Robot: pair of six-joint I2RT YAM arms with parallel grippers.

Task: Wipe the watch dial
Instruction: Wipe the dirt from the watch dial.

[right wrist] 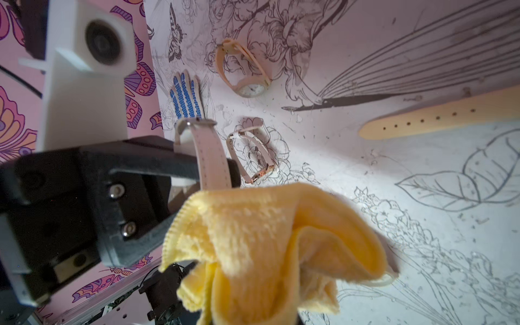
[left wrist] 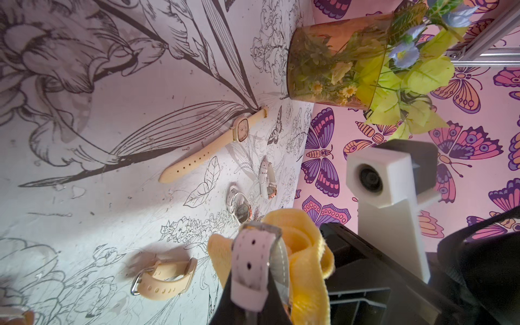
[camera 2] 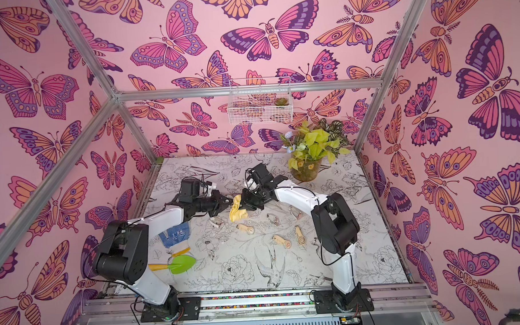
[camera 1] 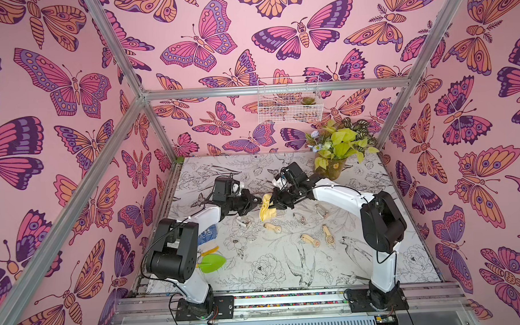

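My left gripper (camera 1: 255,200) is shut on a watch with a pale pink strap (left wrist: 253,261), held above the middle of the table. The strap (right wrist: 209,160) runs between the dark fingers (left wrist: 225,309), buckle end up. My right gripper (camera 1: 272,199) faces it from the other side, shut on a bunched yellow cloth (camera 1: 268,212). The cloth (left wrist: 305,270) lies against the far side of the watch and hangs down below both grippers. The watch dial is hidden behind the strap and the cloth. In the right wrist view the cloth (right wrist: 267,239) covers my right fingertips.
Several other watches lie on the flower-print table, among them a beige one (camera 1: 272,227), a white one (camera 1: 244,221) and a long-strapped one (left wrist: 213,152). A vase of plants (camera 1: 333,169) stands at the back right. A blue dotted glove (camera 1: 207,233) and a green trowel (camera 1: 211,263) lie at the left.
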